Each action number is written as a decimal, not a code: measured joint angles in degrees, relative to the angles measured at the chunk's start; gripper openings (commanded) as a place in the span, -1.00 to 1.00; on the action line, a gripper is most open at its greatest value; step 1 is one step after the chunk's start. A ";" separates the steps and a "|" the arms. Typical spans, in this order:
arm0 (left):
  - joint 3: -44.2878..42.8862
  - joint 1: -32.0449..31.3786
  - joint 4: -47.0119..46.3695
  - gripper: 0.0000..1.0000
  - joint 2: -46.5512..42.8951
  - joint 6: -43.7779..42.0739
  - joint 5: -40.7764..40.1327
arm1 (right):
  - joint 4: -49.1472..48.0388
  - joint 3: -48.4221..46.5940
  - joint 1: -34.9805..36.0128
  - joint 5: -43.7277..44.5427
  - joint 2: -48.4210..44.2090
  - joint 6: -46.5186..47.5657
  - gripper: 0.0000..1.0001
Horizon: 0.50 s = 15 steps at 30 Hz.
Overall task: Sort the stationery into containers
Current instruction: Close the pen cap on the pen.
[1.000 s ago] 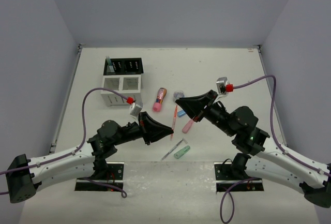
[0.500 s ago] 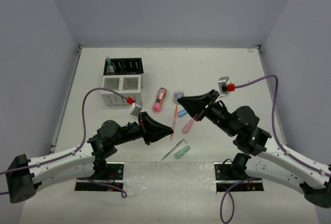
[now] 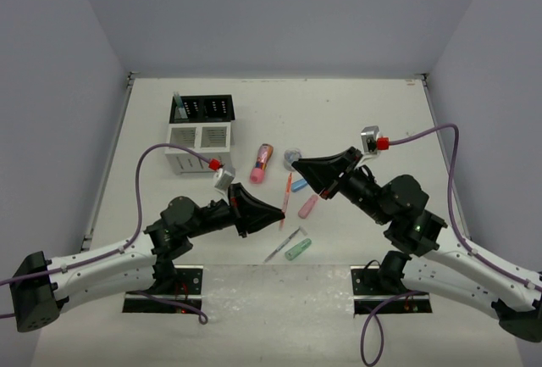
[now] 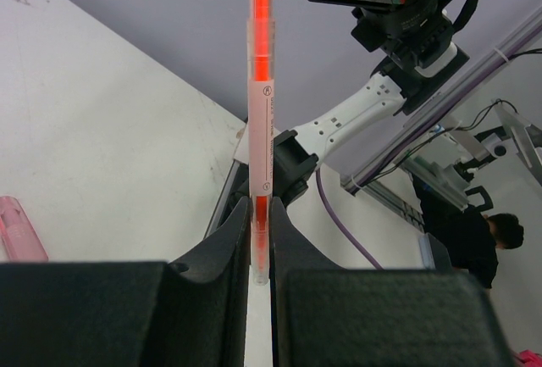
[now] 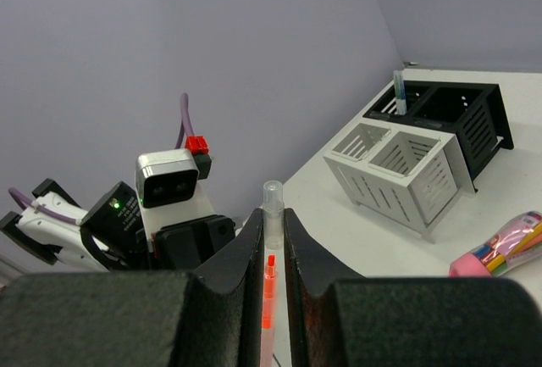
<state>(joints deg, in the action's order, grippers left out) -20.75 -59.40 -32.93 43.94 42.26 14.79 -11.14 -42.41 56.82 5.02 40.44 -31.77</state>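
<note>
An orange pen (image 3: 286,191) spans between both grippers. My left gripper (image 3: 275,211) is shut on its rear end; in the left wrist view the pen (image 4: 260,113) rises from the left gripper (image 4: 260,219) toward the right arm. My right gripper (image 3: 298,166) is shut on the pen's clear cap (image 5: 272,200), with the orange tip (image 5: 268,278) just behind it between the right gripper's (image 5: 273,214) fingers. The organiser's black rack (image 3: 203,108) holds a teal pen (image 3: 178,102); its white box (image 3: 198,145) adjoins it.
On the table lie a pink patterned tube (image 3: 264,162), a grey-blue roll (image 3: 292,157), a blue capsule (image 3: 297,186), a pink capsule (image 3: 309,206), a green capsule (image 3: 297,250) and a grey pen (image 3: 285,244). The right wrist view shows the white box (image 5: 406,168) and rack (image 5: 449,117).
My right gripper has drawn slightly to the right, still shut on the pen's cap end. The left gripper has stayed in place on the pen.
</note>
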 measured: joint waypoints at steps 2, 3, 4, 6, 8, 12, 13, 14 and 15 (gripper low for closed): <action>0.00 0.00 0.00 -1.00 -0.02 -0.02 0.00 | 0.00 0.00 0.00 0.00 0.00 -0.22 -1.00; 0.00 0.02 0.00 -1.00 -0.02 -0.01 0.00 | -0.02 0.00 0.00 0.00 0.00 -0.30 -1.00; 0.00 0.02 0.01 -1.00 -0.02 -0.01 -0.01 | -0.02 0.00 0.00 -0.01 0.00 -0.36 -1.00; 0.00 0.00 0.02 -1.00 -0.03 -0.02 -0.03 | -0.02 0.01 0.00 -0.02 -0.01 -0.38 -1.00; 0.00 0.00 0.02 -1.00 -0.04 -0.02 -0.06 | -0.02 0.02 0.00 -0.02 0.00 -0.38 -1.00; 0.00 0.01 0.05 -1.00 -0.15 -0.02 -0.23 | -0.03 0.08 0.00 -0.05 0.02 -0.40 -1.00; 0.00 0.02 0.05 -1.00 -0.21 -0.02 -0.27 | -0.04 0.15 0.00 -0.07 0.02 -0.42 -1.00; 0.00 0.01 0.06 -1.00 -0.29 -0.04 -0.30 | -0.04 0.31 0.00 -0.08 0.02 -0.43 -1.00; 0.00 0.00 0.07 -1.00 -0.39 -0.04 -0.35 | -0.03 0.47 0.00 -0.10 0.03 -0.45 -1.00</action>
<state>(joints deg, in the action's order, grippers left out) -20.75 -59.39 -32.86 43.56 42.22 14.44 -11.17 -41.95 56.82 4.92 40.47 -32.21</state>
